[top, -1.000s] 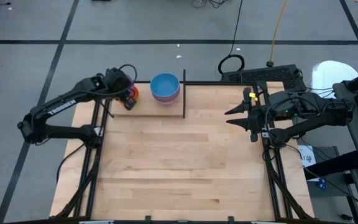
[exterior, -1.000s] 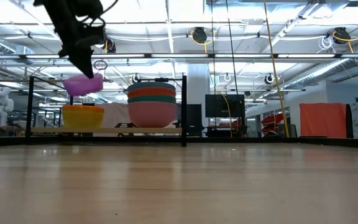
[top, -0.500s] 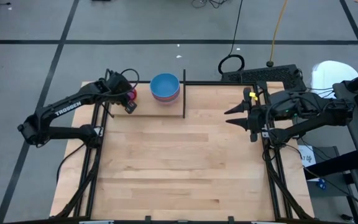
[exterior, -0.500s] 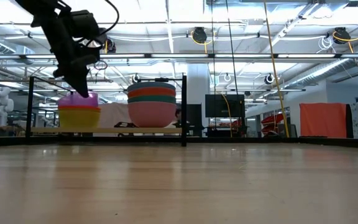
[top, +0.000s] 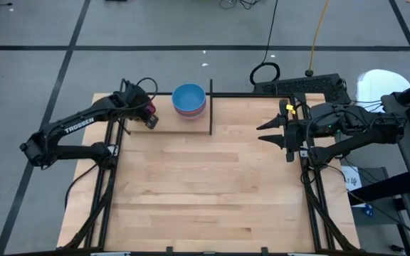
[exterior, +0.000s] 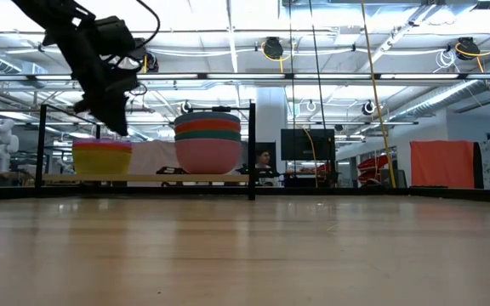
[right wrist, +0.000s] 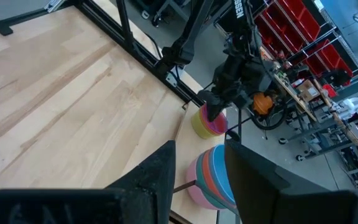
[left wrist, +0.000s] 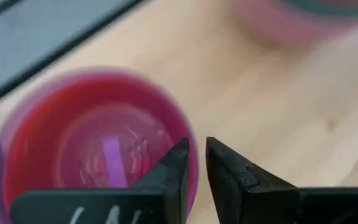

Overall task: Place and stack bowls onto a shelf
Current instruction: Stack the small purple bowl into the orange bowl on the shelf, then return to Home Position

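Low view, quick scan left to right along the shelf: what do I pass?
Left tool just above the yellow stack → taller stack of bowls → black upright rod at the shelf end.

Two stacks of bowls sat side by side on the shelf at the desk's far edge, the smaller stack left of the taller stack. The left tool hung just above the smaller stack, while the right tool waited well apart at the desk's right edge.
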You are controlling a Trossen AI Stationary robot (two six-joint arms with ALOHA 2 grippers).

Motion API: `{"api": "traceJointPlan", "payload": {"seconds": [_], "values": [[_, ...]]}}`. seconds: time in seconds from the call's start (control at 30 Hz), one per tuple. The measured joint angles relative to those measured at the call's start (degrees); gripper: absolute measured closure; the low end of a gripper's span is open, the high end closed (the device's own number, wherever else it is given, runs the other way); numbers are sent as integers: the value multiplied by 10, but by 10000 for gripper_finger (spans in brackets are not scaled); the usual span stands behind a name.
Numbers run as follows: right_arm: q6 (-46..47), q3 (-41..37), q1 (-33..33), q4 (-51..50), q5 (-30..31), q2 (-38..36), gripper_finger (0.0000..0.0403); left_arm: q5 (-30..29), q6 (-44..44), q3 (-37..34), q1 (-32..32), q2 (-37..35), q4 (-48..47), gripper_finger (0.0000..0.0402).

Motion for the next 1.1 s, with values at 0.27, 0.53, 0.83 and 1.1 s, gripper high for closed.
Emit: {"api": "traceJointPlan", "payload": {"seconds": [0.27, 0.53, 0.83, 1.1], "values": [[1, 0, 0, 0, 0, 0, 271, 7, -18, 40, -7, -2, 38, 336], [-1, 0, 0, -1, 76, -16, 271, 99, -29, 188, -58, -25, 26, 335], [106, 0, 0, 0, 136, -81, 271, 100, 63, 323, -149, -125, 9, 335], [141, 0, 0, -1, 132, -161, 271, 43, 64, 336, -165, -236, -97, 334]]}}
